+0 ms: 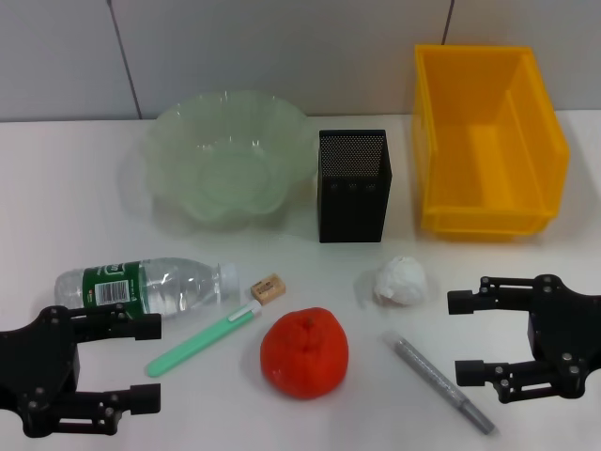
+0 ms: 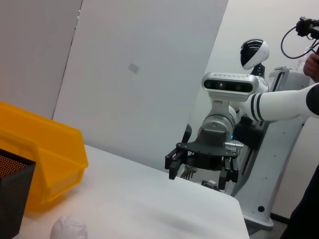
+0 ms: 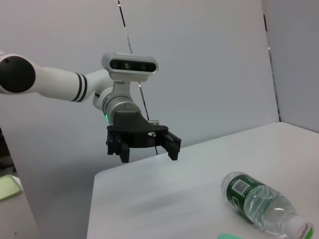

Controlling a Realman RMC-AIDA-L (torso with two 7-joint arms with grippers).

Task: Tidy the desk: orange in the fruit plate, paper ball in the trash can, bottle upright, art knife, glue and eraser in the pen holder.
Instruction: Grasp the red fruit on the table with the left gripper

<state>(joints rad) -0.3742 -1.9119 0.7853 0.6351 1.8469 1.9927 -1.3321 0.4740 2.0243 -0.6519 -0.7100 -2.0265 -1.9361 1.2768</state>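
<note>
Desk layout seen from the head camera. The left gripper (image 1: 141, 362) rests at the near left edge of the white surface (image 1: 75, 188), fingers apart and empty; the right gripper (image 1: 470, 336) sits at the near right, fingers likewise apart and empty. The bottle (image 1: 146, 286) lies on its side just beyond the left gripper, cap toward the eraser (image 1: 268, 287). A green art knife (image 1: 202, 338) lies slantwise between bottle and orange (image 1: 304, 352). The paper ball (image 1: 400, 281) sits right of the orange, near a grey glue pen (image 1: 437, 381). At the far side stand, left to right, the fruit plate (image 1: 225, 160), the pen holder (image 1: 353, 185) and the trash can (image 1: 488, 141).
</note>
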